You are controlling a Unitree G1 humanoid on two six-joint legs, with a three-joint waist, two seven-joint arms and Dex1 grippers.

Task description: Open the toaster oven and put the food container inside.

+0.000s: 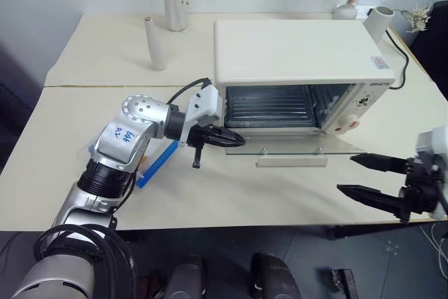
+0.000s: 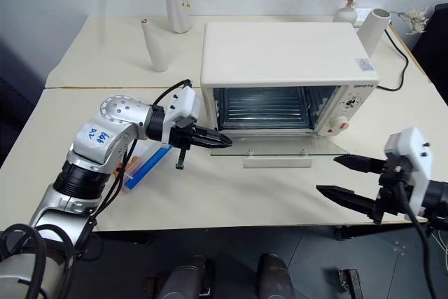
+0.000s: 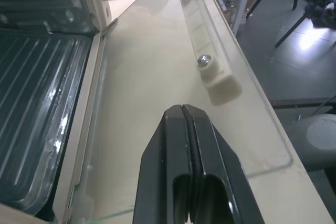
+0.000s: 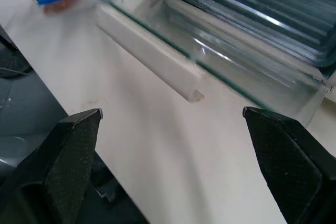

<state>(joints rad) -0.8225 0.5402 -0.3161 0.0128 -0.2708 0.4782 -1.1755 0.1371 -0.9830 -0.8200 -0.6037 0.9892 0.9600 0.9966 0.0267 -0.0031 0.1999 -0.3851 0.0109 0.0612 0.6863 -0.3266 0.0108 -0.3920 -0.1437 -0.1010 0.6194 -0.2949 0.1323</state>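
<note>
Since the toaster oven (image 1: 301, 68) stands with its glass door (image 1: 294, 146) only partly lowered, its white bar handle (image 1: 291, 162) at the near edge and the ribbed cavity exposed, the opening step is still the one in hand. The food container (image 2: 143, 162), a clear box with blue clip strips, sits on the table to the left of the oven, partly hidden under the left arm and not gripped by anything. The left gripper (image 1: 234, 138) hovers over the left end of the partly lowered door, fingers pressed fully together and empty. The right gripper (image 2: 350, 180) hangs near the table's near right edge, well apart from the door, with its fingers spread wide and nothing between them. In my judgement the next move, once the door is fully down, calls for one gripper to go to the container, span its sides and lift it level over the door into the cavity.
</note>
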